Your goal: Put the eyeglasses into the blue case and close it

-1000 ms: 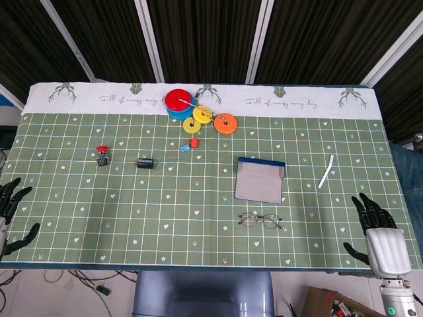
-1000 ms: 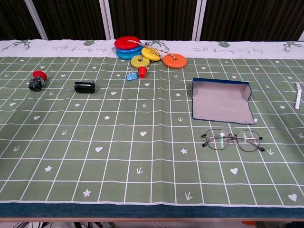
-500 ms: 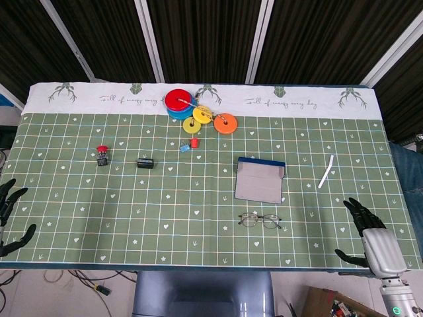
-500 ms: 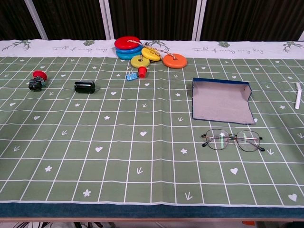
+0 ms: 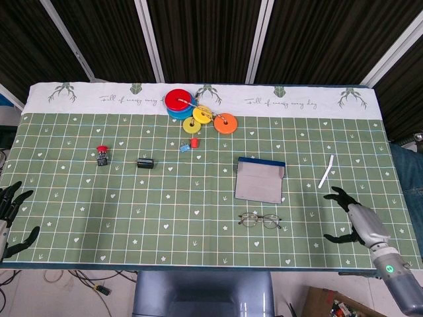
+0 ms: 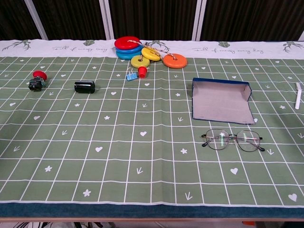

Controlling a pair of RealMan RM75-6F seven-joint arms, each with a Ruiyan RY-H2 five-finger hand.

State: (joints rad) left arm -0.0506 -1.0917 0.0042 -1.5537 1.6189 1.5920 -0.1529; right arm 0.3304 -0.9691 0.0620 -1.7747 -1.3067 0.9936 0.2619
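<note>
Lying flat on the green tablecloth [image 6: 118, 156], the eyeglasses [image 6: 232, 140] sit just near of the open blue case [image 6: 221, 101], apart from it. Right of them, the right hand [image 5: 351, 218] hovers with fingers spread, holding nothing. At the near-left edge, the left hand [image 5: 9, 218] is likewise spread and empty.

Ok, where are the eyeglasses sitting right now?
The eyeglasses lie flat on the table, right of centre near the front edge, just in front of the open blue case and apart from it. The right hand is off to their right.
</note>
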